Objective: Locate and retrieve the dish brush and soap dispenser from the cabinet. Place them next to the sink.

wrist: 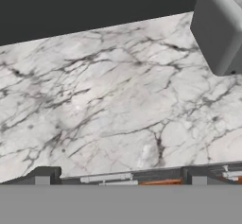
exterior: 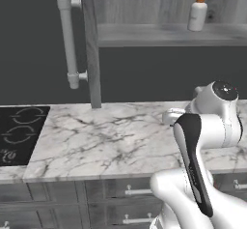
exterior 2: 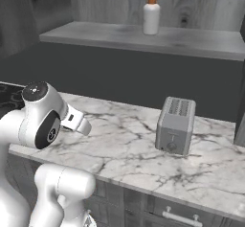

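White marble counter (exterior: pixel 106 141), veined grey, ran across all three views. Small white rounded soap dispenser (exterior: pixel 197 12) with orange pump top stood upright on the grey shelf (exterior: pixel 144 34) of the grey wood-grain wall cabinet (exterior: pixel 140 1), towards the right of the shelf in the left base view and near the shelf's middle in the right base view (exterior 2: pixel 151 14). Cabinet door (exterior: pixel 38 39) stood swung open at left, its long pale cylindrical bar handle (exterior: pixel 67 35) vertical. No other item could be made out on the visible part of the shelf.

Black stovetop (exterior: pixel 19 134) with ring marks sat in the counter at far left. Boxy grey metal toaster (exterior 2: pixel 175 124) with two top slots stood on the counter, right of the arm in the right base view; its corner also showed at the upper right of the hand view (wrist: pixel 220 29). Grey drawers (exterior: pixel 130 192) with small pale handles lay below the counter edge.

White arm was folded low in front of the counter, well below the shelf and well apart from the dispenser. Hand camera looked down on bare marble and the drawer fronts. Two dark finger tips (wrist: pixel 45 176) sat far apart at the bottom of the hand view; jaws (wrist: pixel 120 179) spread wide with nothing between them.
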Motion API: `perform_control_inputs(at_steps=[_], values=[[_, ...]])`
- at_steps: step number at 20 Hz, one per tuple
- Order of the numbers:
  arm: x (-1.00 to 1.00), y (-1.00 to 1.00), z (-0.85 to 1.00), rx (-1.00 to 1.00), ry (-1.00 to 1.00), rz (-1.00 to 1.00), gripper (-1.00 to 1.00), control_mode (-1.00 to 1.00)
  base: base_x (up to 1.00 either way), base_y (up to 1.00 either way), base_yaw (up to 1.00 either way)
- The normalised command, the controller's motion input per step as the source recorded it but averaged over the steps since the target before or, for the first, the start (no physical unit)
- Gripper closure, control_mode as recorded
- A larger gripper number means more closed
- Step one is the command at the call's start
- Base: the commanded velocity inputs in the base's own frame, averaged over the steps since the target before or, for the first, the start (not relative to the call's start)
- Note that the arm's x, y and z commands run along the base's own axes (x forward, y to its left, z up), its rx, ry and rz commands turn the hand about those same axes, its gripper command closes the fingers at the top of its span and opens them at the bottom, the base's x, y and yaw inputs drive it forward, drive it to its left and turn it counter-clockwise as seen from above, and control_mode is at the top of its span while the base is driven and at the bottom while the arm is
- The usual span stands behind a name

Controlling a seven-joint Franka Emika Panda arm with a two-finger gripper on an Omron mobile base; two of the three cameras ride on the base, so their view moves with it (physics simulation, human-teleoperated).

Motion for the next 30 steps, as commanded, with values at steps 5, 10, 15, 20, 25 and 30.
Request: perform_control_inputs(at_steps=[5, 10, 15, 20, 25, 30], values=[[0.00, 0.00, 0.00, 0.00, 0.00, 0.00, -1.00, 1.00, 0.34, -0.02, 0.04], [0.00, 0.00, 0.00, 0.00, 0.00, 0.00, -1.00, 1.00, 0.35, -0.16, 0.00], [0.00, 0.00, 0.00, 0.00, 0.00, 0.00, -1.00, 1.00, 0.45, -0.28, -0.02], [0.00, 0.00, 0.00, 0.00, 0.00, 0.00, -1.00, 1.00, 0.06, 0.00, 0.00], [-0.04, 0.00, 0.00, 0.00, -0.01, -0.01, -1.00, -1.00, 0.00, 0.00, 0.00], [-0.41, 0.05, 0.53, -0.03, -0.17, -0.10, -1.00, -1.00, 0.00, 0.00, 0.00]])
